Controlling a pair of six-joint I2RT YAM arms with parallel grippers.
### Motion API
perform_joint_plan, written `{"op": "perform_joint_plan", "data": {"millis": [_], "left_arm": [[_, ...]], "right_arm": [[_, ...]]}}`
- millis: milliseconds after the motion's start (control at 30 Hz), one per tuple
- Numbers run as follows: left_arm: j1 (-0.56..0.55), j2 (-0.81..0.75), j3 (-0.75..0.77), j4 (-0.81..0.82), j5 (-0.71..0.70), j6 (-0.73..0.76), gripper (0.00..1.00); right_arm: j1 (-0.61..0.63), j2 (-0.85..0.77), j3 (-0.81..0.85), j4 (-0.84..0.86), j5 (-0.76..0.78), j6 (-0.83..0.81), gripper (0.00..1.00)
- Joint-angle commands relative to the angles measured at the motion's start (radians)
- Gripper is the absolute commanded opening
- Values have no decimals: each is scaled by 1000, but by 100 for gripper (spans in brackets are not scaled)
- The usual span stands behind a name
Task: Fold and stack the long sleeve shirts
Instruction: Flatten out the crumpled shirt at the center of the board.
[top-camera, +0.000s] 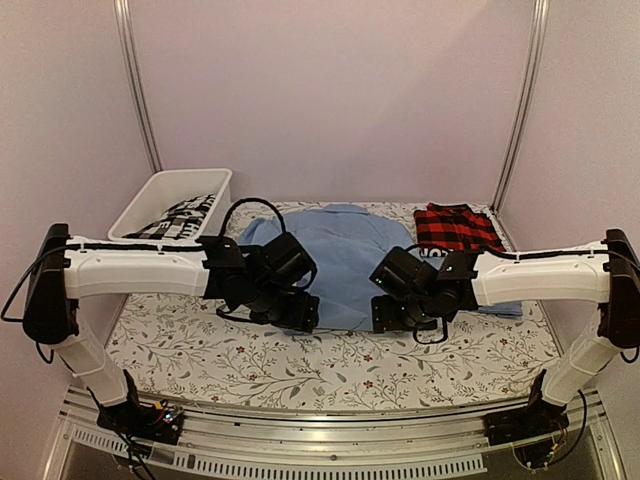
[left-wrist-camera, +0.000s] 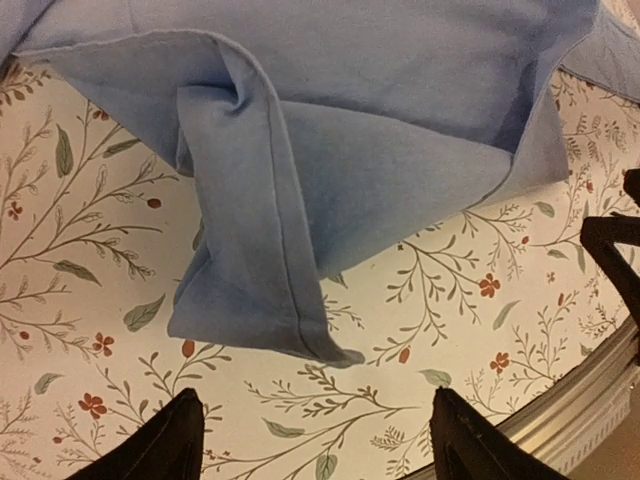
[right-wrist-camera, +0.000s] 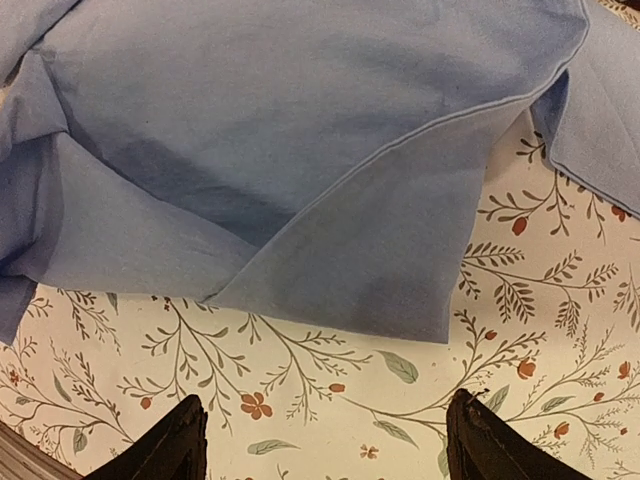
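Observation:
A light blue long sleeve shirt (top-camera: 345, 255) lies spread in the middle of the table, its near hem folded over. A folded red-and-black plaid shirt (top-camera: 455, 227) rests at the back right. My left gripper (top-camera: 298, 315) hovers at the blue shirt's near left edge, jaws open and empty; its wrist view shows a rumpled blue corner (left-wrist-camera: 255, 290) just beyond the fingertips (left-wrist-camera: 170, 435). My right gripper (top-camera: 392, 315) hovers at the near right edge, also open and empty, with the blue hem (right-wrist-camera: 360, 270) lying flat ahead of it.
A white bin (top-camera: 170, 200) at the back left holds a black-and-white patterned cloth (top-camera: 180, 218). The floral tablecloth (top-camera: 330, 365) covers the table. A metal rail (top-camera: 330, 425) runs along the near edge. Metal posts stand at both back corners.

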Motion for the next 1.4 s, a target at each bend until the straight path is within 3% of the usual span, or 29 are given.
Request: {"op": "perform_joint_plan", "data": {"millis": [0,167,233,467,600,733,867,1067,1233,1333,1367], "left_arm": [[-35,54,5,-4,-83,-105,78],[-38,132,48,-47,-139,-127,75],[-39,142,54,-61,-163,-135,69],[-26,124,67,-97,-199,-131,28],[-14,102,59,-87,-182,-105,11],[-2,75,60,-87,-165,-86,1],[17,35,58,-88,-139,-66,0],[60,-51,37,-97,-95,-47,0],[100,-135,0,-110,-62,-30,0],[127,-183,-21,-117,-40,-18,0],[135,-200,-24,-119,-31,-12,0]], "right_arm": [[20,-30,-32,11,23,73,81],[22,-16,-53,59,1,90,81],[23,-4,-58,89,-11,97,81],[23,75,-45,204,-14,128,82],[22,148,-5,246,-2,153,83],[7,202,10,257,15,190,83],[-13,227,6,260,31,208,77],[-27,211,-4,238,55,204,49],[-45,174,7,192,72,166,13],[-53,154,18,154,81,140,0],[-57,143,17,149,79,131,0]]}}
